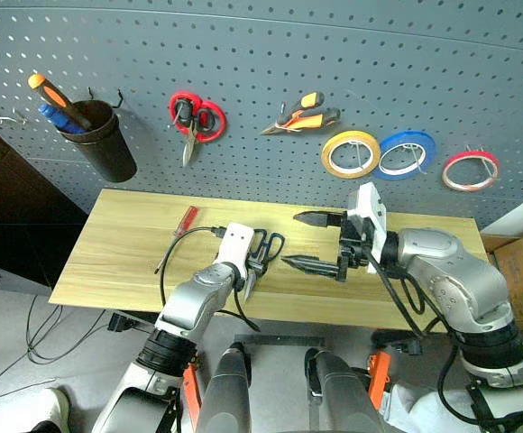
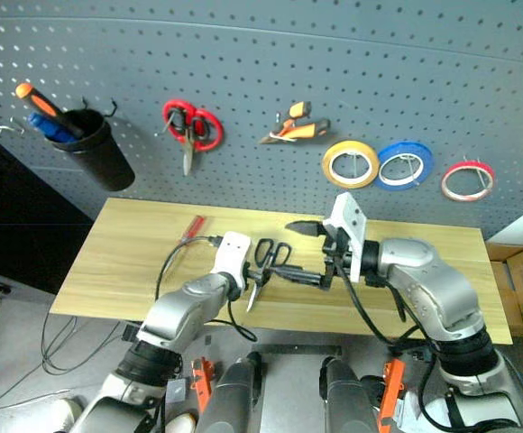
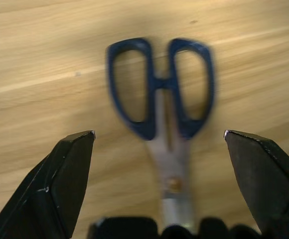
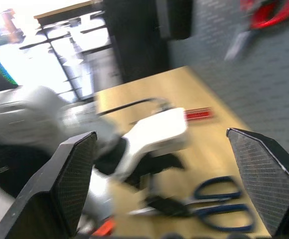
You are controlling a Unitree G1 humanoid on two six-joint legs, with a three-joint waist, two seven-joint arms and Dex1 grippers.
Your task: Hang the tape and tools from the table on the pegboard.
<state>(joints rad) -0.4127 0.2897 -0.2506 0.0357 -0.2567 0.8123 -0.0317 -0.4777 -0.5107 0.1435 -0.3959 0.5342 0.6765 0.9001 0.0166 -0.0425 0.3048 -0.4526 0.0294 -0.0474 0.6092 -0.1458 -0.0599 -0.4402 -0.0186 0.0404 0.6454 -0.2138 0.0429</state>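
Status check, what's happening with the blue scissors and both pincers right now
Left pincer open, poised over the blue scissors lying flat on the table. Right pincer open, empty. Nothing blocking the scissors.

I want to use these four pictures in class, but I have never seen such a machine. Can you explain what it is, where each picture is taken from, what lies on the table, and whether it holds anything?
It is a humanoid robot with two arms, each ending in a two-fingered gripper. The two wide pictures come from cameras in its head, looking down over the table. The two close-ups come from cameras on its wrists. On the table lie blue-handled scissors and a red-handled screwdriver. The pegboard behind already carries pliers, red scissors and three tape rolls. The left gripper is open over the blue scissors; the right gripper is open too. Neither holds anything.
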